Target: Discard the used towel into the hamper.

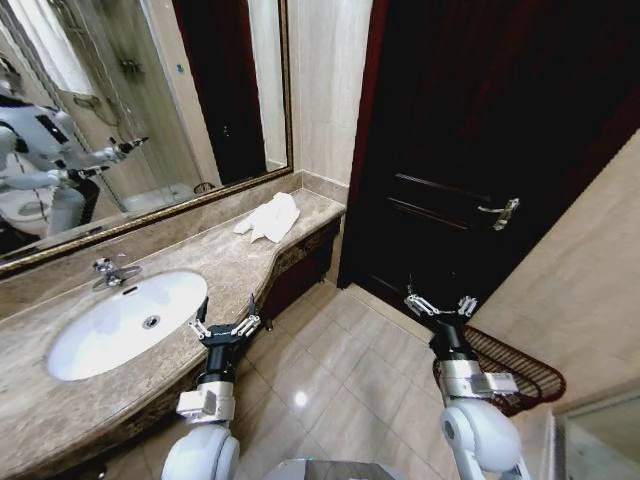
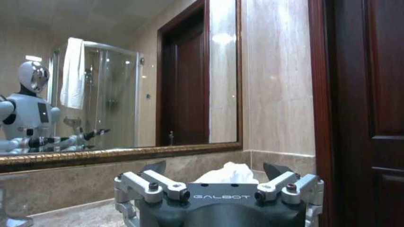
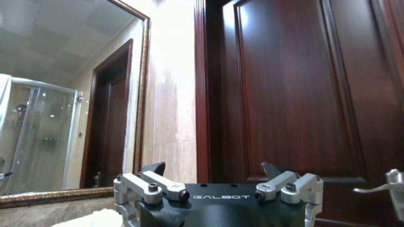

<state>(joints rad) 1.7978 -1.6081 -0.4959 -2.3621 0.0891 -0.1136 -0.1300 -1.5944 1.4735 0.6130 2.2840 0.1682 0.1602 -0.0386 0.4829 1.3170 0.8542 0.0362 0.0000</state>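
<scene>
the white towel [image 1: 270,217] lies crumpled on the marble counter [image 1: 215,262], well ahead of the left gripper [image 1: 226,325], whose fingers are spread wide and empty. the right gripper [image 1: 440,305], also wide and empty, hovers in front of the door, well above the height of the wire hamper [image 1: 520,375] on the tiled floor [image 1: 340,370]

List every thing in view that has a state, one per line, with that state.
towel: crumpled, lying on the far end of the counter, not held.
hamper: on the floor by the wall at the robot's right; contents cannot be told.
door: shut, handle level.
sink: dry-looking, no water running.
left end effector: open, holding nothing, at the counter's edge.
right end effector: open, holding nothing, over the floor.
</scene>
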